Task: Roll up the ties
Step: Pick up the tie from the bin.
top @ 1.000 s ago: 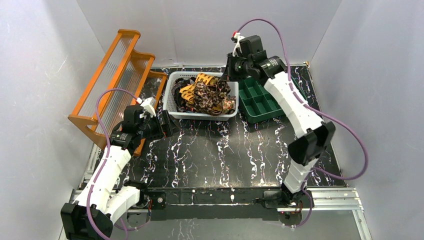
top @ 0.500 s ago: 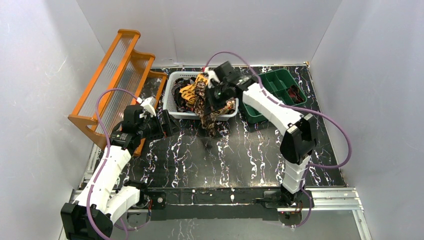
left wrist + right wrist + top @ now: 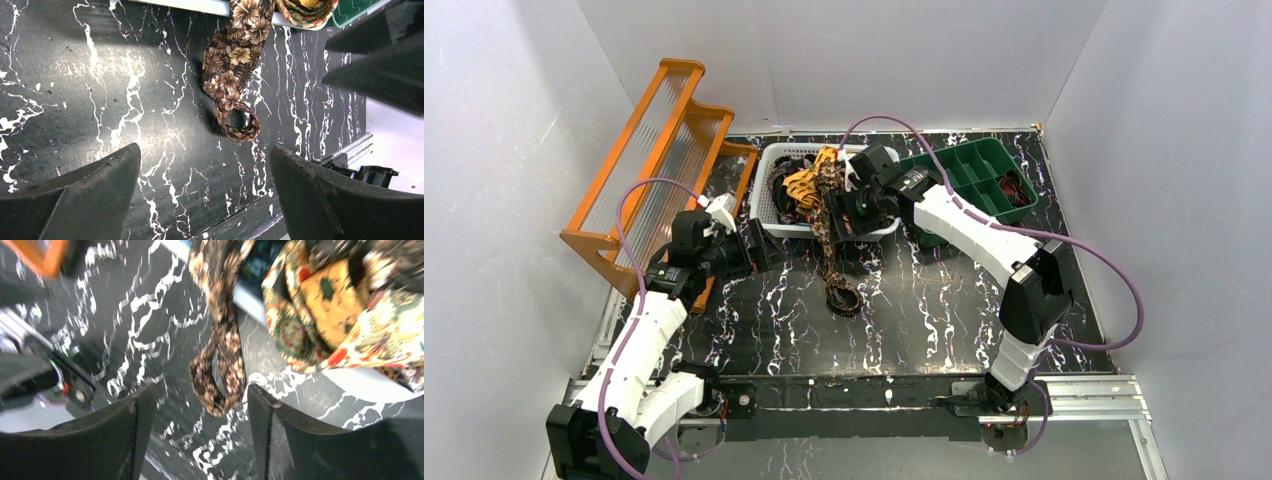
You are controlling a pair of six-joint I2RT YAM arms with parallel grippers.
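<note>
A brown floral tie [image 3: 835, 272] trails out of the white basket [image 3: 762, 214] over its front rim onto the black marbled table, ending in a small loop. More ties [image 3: 796, 186], some yellow-orange, are piled in the basket. My right gripper [image 3: 848, 218] hovers at the basket's front rim, just above the trailing tie [image 3: 224, 356]; its jaws [image 3: 200, 393] are open and empty, and the loop lies on the table below them. My left gripper [image 3: 762, 256] is wide open, high over the table left of the tie [image 3: 234, 75], well apart from it [image 3: 205, 161].
A green compartment tray [image 3: 969, 180] stands right of the basket, partly behind the right arm. An orange rack [image 3: 656, 150] leans along the left wall behind the left arm. White walls close in the table on three sides.
The right arm swung from the far right of the basket to its front, dragging one tie out over the rim. Its jaws then opened, and the tie dropped onto the table. The left arm stayed put.
</note>
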